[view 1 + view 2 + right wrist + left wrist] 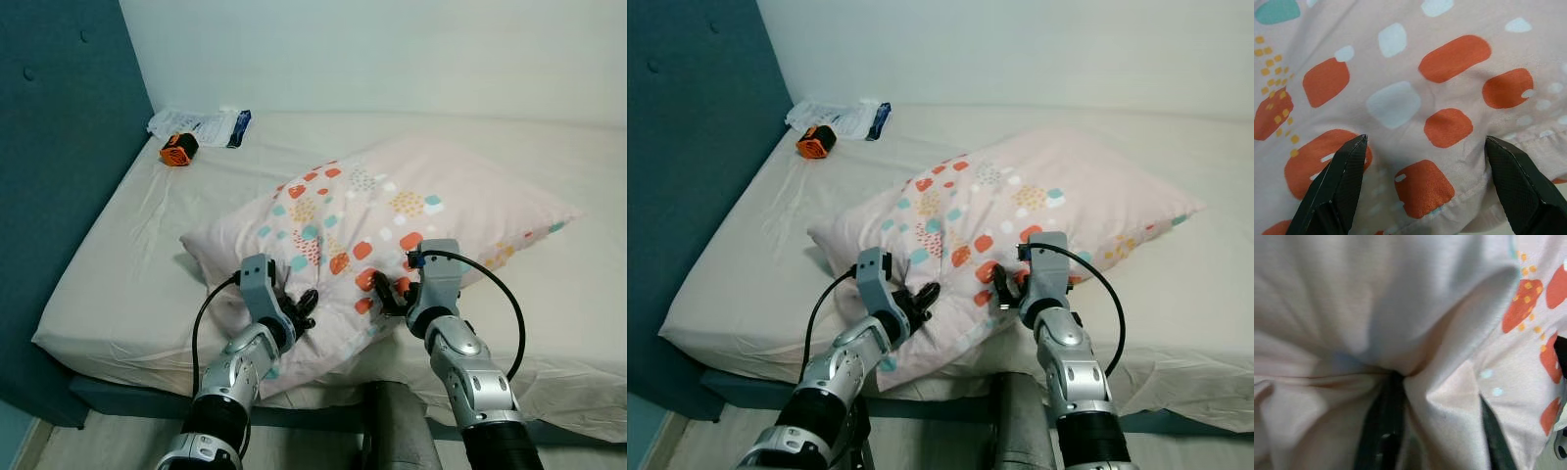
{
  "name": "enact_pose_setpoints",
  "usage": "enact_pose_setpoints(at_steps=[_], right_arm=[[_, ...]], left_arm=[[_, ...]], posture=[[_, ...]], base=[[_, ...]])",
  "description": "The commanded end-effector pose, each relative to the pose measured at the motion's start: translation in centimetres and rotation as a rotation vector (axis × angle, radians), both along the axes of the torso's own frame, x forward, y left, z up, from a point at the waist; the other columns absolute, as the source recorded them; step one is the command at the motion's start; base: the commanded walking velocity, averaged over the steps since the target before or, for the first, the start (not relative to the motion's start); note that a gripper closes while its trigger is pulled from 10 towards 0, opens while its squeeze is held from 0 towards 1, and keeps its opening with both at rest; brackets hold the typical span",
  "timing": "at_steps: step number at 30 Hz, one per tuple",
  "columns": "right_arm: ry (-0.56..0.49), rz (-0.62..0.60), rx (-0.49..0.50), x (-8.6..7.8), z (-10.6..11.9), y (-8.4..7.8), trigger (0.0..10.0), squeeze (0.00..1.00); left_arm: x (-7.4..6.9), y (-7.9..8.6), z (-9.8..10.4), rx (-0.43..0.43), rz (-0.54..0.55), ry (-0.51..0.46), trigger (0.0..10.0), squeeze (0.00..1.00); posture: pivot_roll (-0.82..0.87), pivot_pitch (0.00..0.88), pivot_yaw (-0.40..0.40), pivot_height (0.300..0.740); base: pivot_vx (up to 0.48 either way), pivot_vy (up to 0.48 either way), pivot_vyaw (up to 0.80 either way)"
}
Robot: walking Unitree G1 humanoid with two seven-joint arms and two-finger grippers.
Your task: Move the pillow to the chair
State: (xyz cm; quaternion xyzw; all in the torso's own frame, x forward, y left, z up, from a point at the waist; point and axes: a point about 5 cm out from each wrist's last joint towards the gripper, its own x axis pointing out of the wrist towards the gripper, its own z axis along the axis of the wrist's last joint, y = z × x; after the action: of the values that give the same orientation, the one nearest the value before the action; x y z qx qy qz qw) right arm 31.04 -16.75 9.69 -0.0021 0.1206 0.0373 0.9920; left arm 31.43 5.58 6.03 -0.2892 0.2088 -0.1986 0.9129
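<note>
A pale pink pillow with orange, teal and white patches lies across the bed, its near corner hanging over the front edge. My left gripper is at the pillow's near left edge, shut on a bunched fold of the cover. In the left wrist view the fabric is pinched between the two black fingers. My right gripper is at the near middle of the pillow. It is open, with both fingertips resting on the patterned cover.
A teal padded headboard stands on the left. At the bed's far left corner lie a small orange-and-black object and a white plastic package. A white wall runs behind the bed. A grey rounded part sits low between my arms.
</note>
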Motion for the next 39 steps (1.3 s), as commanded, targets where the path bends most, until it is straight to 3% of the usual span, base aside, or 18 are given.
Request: enact_pose_setpoints(at_steps=[1,10,13,15,17,19,20,21,22,25,27,30,32,33,34,35,39], right_arm=[[0.019,0.006,0.016,0.0,-0.4,0.3,10.0,0.0],[-0.094,-0.036,0.116,0.5,1.5,-0.1,10.0,0.0],[-0.222,-0.026,0.222,0.8,3.7,-0.3,10.0,0.0],[-0.244,-0.008,0.242,0.8,4.3,-0.2,10.0,0.0],[-0.375,-0.01,0.272,1.0,6.9,-0.9,10.0,0.0],[-0.407,-0.038,0.264,1.1,7.4,-1.4,10.0,0.0],[-0.411,-0.103,0.22,1.3,7.6,-2.5,10.0,0.0],[-0.411,-0.103,0.22,1.3,7.6,-2.5,10.0,0.0],[-0.395,-0.199,0.162,1.8,7.6,-4.2,10.0,0.0],[-0.386,-0.231,0.147,1.9,7.5,-4.8,10.0,0.0],[-0.391,-0.282,0.121,2.1,7.6,-6.1,10.0,0.0],[-0.391,-0.282,0.121,2.1,7.6,-6.1,10.0,0.0],[-0.399,-0.298,0.109,2.1,7.9,-6.9,10.0,0.0],[-0.399,-0.298,0.109,2.1,7.9,-6.9,10.0,0.0],[-0.401,-0.3,0.111,2.1,7.9,-7.1,10.0,0.0],[-0.401,-0.3,0.111,2.1,7.9,-7.1,10.0,0.0],[-0.406,-0.305,0.116,2.3,7.9,-7.0,10.0,0.0]], left_arm=[[-0.6,-2.2,-0.2,-0.056,-0.056,0.042,0.0,0.0],[-0.9,-1.5,0.4,-0.153,-0.152,0.017,0.0,0.0],[-0.1,2.1,0.7,-0.128,-0.141,-0.01,0.0,0.0],[0.1,2.9,0.9,-0.12,-0.138,-0.017,0.0,0.0],[0.2,6.1,1.3,-0.075,-0.147,-0.048,0.0,0.0],[0.2,6.8,1.3,-0.062,-0.152,-0.053,0.0,0.0],[0.0,7.9,1.3,-0.035,-0.156,-0.055,0.0,0.0],[0.0,7.9,1.3,-0.035,-0.156,-0.055,0.0,0.0],[-0.2,9.5,1.2,0.029,-0.163,-0.059,0.0,0.0],[-0.3,10.1,1.1,0.058,-0.168,-0.06,0.0,0.0],[-0.5,13.1,1.1,0.2,-0.19,-0.067,0.0,0.0],[-0.5,13.1,1.1,0.2,-0.19,-0.067,0.0,0.0],[-1.0,16.7,2.2,0.302,-0.241,-0.08,0.0,0.0],[-1.0,16.7,2.2,0.302,-0.241,-0.08,0.0,0.0],[-1.2,19.6,4.2,0.328,-0.238,-0.097,0.0,0.0],[-1.2,19.6,4.2,0.328,-0.238,-0.097,0.0,0.0],[-0.9,24.1,7.1,0.415,-0.154,-0.128,0.0,0.0]], posture=[[-0.03,0.099,-0.024,0.549],[-0.03,0.095,-0.023,0.549],[-0.03,0.088,-0.02,0.549],[-0.03,0.088,-0.02,0.549],[-0.02,0.086,-0.022,0.549],[-0.02,0.083,-0.023,0.549],[-0.02,0.077,-0.026,0.549],[-0.02,0.077,-0.026,0.549],[-0.02,0.074,-0.026,0.549],[-0.02,0.074,-0.026,0.549],[-0.01,0.077,-0.027,0.549],[-0.01,0.077,-0.027,0.549],[-0.01,0.078,-0.024,0.549],[-0.01,0.078,-0.024,0.549],[-0.01,0.08,-0.025,0.549],[-0.01,0.08,-0.025,0.549],[0.01,0.081,-0.028,0.549]], base=[[0.0,0.0,0.0],[0.0,0.0,0.0],[0.0,0.0,0.0],[0.0,0.0,0.0],[0.0,0.0,0.0],[0.0,0.0,0.0],[0.0,0.0,0.0],[0.0,0.0,0.0],[0.0,0.0,0.0],[0.0,0.0,0.0],[0.0,0.0,0.0],[0.0,0.0,0.0],[0.0,0.0,0.0],[0.0,0.0,0.0],[0.0,0.0,0.0],[0.0,0.0,0.0],[0.0,0.0,0.0]])
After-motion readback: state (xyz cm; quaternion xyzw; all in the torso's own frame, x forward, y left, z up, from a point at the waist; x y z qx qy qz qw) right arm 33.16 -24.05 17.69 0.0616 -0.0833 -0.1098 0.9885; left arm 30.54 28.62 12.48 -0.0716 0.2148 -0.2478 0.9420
